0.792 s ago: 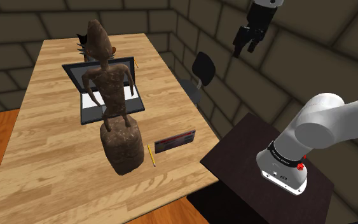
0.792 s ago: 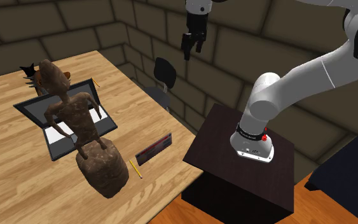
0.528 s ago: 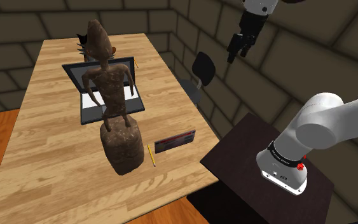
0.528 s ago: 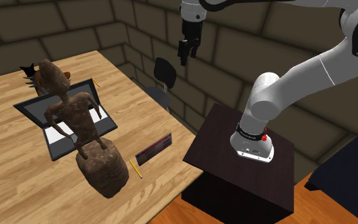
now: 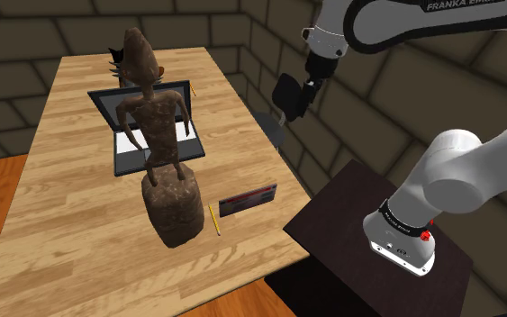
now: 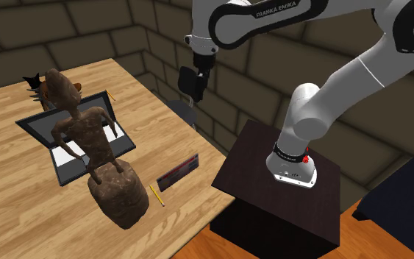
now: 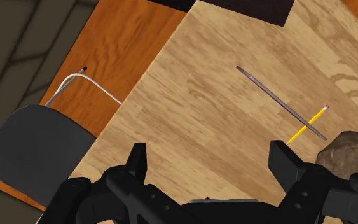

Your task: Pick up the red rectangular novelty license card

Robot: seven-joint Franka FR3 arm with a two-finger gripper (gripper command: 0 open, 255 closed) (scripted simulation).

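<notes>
The gripper has dropped lower, toward the shoulder view's left, over the wood-grain bench's edge, fingers spread apart and empty. The thin rectangular reddish card stands on edge there, beside a yellow pencil and a rough brown statue.

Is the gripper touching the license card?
Apart. In the shoulder view the gripper hangs high beside the chair, while the card stands on the table.

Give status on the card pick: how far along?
Done: nothing yet; the card stands on edge on the table by the pencil, untouched. In hand: approach; the gripper is open, in the air near the table edge and chair. Left: descend, close on the card, lift.
</notes>
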